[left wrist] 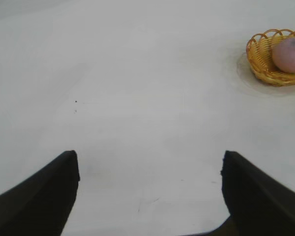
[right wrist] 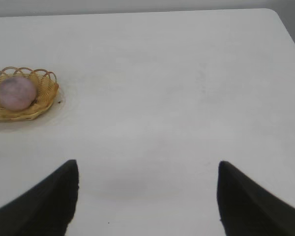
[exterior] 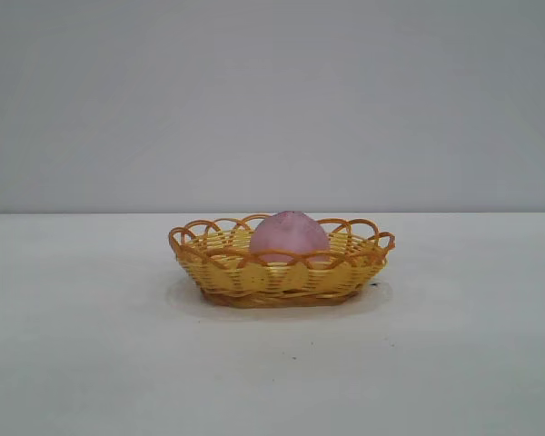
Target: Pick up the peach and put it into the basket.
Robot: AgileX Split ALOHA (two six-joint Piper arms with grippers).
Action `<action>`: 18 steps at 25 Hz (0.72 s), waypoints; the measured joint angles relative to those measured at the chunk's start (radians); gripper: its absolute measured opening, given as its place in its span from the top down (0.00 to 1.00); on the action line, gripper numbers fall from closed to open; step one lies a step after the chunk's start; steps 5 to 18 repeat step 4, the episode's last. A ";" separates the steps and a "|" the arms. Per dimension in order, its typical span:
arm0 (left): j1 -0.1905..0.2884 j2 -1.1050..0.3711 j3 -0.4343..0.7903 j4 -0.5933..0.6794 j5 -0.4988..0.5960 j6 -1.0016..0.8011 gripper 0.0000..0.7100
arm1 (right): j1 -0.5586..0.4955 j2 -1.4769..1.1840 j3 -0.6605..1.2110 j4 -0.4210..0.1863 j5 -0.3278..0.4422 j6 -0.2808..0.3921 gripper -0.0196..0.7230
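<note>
The pinkish-purple peach [exterior: 289, 234] lies inside the yellow wicker basket [exterior: 227, 272] with its orange looped rim, in the middle of the white table. Neither arm shows in the exterior view. In the left wrist view my left gripper [left wrist: 150, 160] hovers open over bare table, far from the basket [left wrist: 261, 61] and the peach [left wrist: 289, 55]. In the right wrist view my right gripper [right wrist: 147, 169] is likewise open with nothing between its dark fingers [right wrist: 44, 206], well away from the basket [right wrist: 44, 101] and the peach [right wrist: 17, 92].
The white table [exterior: 91, 345] stretches wide on all sides of the basket. Its far edge and a rounded corner [right wrist: 273, 14] show in the right wrist view. A grey wall stands behind the table.
</note>
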 joint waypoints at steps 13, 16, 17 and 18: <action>0.000 0.000 0.000 0.000 0.000 0.000 0.19 | 0.000 0.000 0.000 0.000 0.000 0.000 0.24; 0.000 0.000 0.000 0.000 0.000 0.000 0.19 | 0.000 0.000 0.000 0.000 0.000 0.000 0.24; 0.000 0.000 0.000 0.000 0.000 0.000 0.19 | 0.000 0.000 0.000 0.000 0.000 0.000 0.24; 0.000 0.000 0.000 0.000 0.000 0.000 0.19 | 0.000 0.000 0.000 0.000 0.000 0.000 0.24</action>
